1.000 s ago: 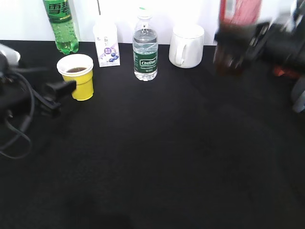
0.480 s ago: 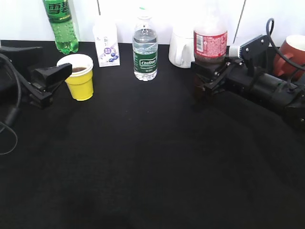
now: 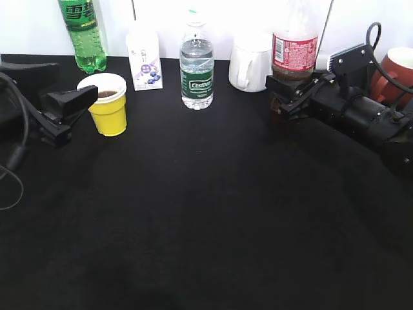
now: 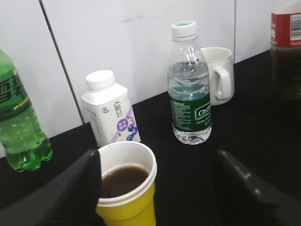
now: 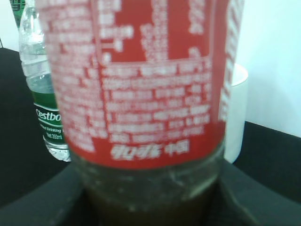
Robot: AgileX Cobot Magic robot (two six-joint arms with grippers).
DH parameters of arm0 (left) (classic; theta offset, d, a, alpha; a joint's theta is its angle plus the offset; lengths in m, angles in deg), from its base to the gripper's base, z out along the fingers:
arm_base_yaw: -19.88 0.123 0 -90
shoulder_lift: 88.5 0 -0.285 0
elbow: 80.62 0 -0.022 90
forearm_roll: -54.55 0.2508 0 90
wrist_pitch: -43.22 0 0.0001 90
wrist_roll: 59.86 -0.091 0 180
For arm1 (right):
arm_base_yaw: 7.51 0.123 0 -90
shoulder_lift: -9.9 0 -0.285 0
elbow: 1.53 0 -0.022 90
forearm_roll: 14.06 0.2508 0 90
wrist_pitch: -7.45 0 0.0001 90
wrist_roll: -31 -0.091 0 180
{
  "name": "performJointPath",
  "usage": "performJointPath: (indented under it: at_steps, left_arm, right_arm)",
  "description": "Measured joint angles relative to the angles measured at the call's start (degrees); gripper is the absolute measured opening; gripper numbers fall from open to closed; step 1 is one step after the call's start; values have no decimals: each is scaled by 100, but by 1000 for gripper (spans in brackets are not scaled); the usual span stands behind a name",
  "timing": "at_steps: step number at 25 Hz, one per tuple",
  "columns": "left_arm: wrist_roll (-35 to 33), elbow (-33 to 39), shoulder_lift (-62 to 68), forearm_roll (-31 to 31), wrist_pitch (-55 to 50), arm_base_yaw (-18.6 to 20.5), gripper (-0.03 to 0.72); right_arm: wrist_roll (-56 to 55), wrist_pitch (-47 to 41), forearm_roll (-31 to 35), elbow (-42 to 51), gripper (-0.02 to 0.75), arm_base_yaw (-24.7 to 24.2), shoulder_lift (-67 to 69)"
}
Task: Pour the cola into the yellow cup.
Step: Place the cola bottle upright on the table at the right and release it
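The yellow cup (image 3: 110, 106) stands at the back left with brown liquid in it; it also shows in the left wrist view (image 4: 126, 197). My left gripper (image 3: 68, 116) is open just left of the cup. In the left wrist view (image 4: 160, 200) one finger overlaps the cup's left side and the other stands far to its right. The cola (image 3: 295, 51) stands upright at the back right. My right gripper (image 3: 289, 97) is shut on its lower body. In the right wrist view the bottle (image 5: 141, 80) fills the frame between the jaws (image 5: 150, 205).
Along the back wall stand a green soda bottle (image 3: 81, 32), a white milk carton (image 3: 143, 59), a green-labelled water bottle (image 3: 196, 68) and a white mug (image 3: 250, 61). A red mug (image 3: 395, 64) sits behind the right arm. Cables lie at the left edge.
The right arm brought the cola from the far right edge leftwards, then slightly back right, and it is upright now. The left gripper has stayed open beside the cup.
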Motion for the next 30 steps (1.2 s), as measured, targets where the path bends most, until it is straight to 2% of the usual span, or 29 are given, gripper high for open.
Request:
performJointPath:
  at_steps: [10, 13, 16, 19, 26, 30]
  left_arm:
    - [0, 0, 0, 82, 0, 0, 545]
    - [0, 0, -37, 134, 2, 0, 543]
    - [0, 0, -43, 134, 2, 0, 538]
    - [0, 0, -43, 134, 2, 0, 538]
    - [4, 0, -43, 140, -49, 0, 538]
    - [11, 0, -43, 140, -340, 0, 538]
  right_arm:
    - [-259, 139, -150, -5, 386, 0, 167]
    - [-271, 151, -271, -5, 475, 0, 167]
    - [-272, 151, -282, -5, 497, 0, 167]
    - [-374, 192, -346, -5, 557, -5, 169]
    - [-392, 214, -78, 425, 568, -5, 169]
    - [-392, -353, 80, 564, 568, -5, -53]
